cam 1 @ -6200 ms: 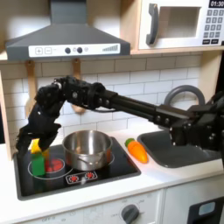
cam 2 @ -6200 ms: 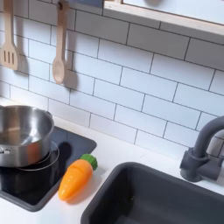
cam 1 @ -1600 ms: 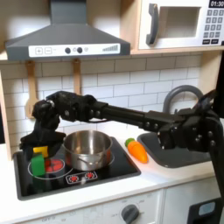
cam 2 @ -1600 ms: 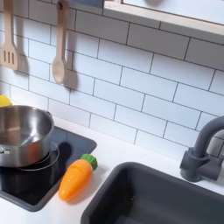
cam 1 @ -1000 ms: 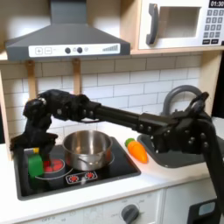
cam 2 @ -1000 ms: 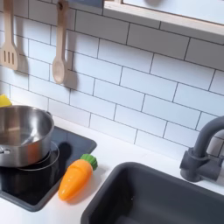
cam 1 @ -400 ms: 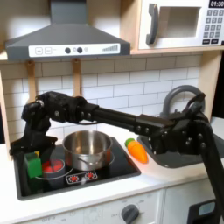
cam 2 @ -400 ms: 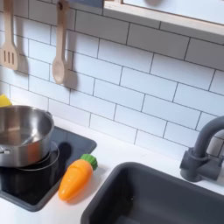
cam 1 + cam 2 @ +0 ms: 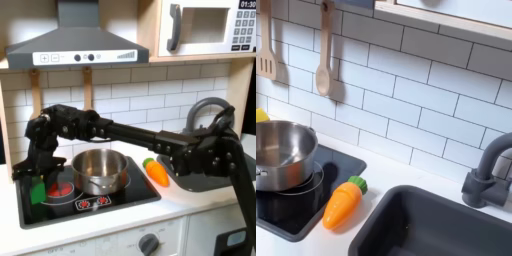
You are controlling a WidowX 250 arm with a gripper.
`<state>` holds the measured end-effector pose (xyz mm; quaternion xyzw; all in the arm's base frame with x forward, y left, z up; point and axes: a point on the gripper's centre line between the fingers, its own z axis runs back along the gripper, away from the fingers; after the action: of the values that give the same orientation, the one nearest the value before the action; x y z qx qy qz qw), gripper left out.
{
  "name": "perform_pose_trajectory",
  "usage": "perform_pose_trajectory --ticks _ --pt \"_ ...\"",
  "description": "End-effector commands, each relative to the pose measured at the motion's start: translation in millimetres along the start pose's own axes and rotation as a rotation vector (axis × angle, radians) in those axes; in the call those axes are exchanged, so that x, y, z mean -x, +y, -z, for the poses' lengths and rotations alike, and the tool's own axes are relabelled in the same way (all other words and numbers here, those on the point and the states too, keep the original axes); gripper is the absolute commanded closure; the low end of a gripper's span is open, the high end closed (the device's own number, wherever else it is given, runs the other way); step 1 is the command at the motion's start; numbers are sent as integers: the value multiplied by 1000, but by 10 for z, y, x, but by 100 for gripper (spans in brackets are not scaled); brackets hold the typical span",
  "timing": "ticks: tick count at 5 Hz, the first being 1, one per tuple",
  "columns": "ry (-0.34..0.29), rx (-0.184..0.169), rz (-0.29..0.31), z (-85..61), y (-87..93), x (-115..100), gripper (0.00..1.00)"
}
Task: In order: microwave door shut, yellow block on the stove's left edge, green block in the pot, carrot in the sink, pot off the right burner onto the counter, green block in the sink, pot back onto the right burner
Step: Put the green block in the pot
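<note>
The microwave (image 9: pixel 205 28) at the top right of the first exterior view has its door shut. My gripper (image 9: pixel 28 172) is low at the stove's (image 9: pixel 120 197) left edge, open around the green block (image 9: pixel 20 172). A yellow corner (image 9: pixel 259 115) peeks out behind the pot in the second exterior view. The green block (image 9: pixel 38 190) stands at the left burner's left edge, between the gripper's fingers. The steel pot (image 9: pixel 100 170) (image 9: pixel 278 150) sits on the right burner. The carrot (image 9: pixel 156 171) (image 9: pixel 341 203) lies on the counter between stove and sink (image 9: pixel 205 172) (image 9: pixel 436 230).
A grey faucet (image 9: pixel 205 110) (image 9: pixel 488 170) rises behind the sink. A wooden spoon (image 9: pixel 323 60) and spatula (image 9: pixel 266 50) hang on the tiled wall above the stove. My arm stretches from the first exterior view's right, across above the pot.
The gripper has come down at the stove's left edge. Pot and carrot have stayed put; the green block has shifted a little left.
</note>
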<state>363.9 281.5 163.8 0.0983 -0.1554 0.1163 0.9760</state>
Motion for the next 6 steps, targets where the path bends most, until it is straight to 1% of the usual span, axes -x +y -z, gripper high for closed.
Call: perform_pose_trajectory --ticks 1,2,3,4,5,6 --pt "-2 14 -24 -17 -65 -8 100" --pt "-31 0 -34 -73 -14 -79 100" --pt "-51 13 -25 -122 -65 -134 100" --pt "-83 13 -8 -221 -110 -215 100" --pt "-109 19 -5 -336 -110 -249 100" --pt "-148 40 4 -524 -194 -309 100"
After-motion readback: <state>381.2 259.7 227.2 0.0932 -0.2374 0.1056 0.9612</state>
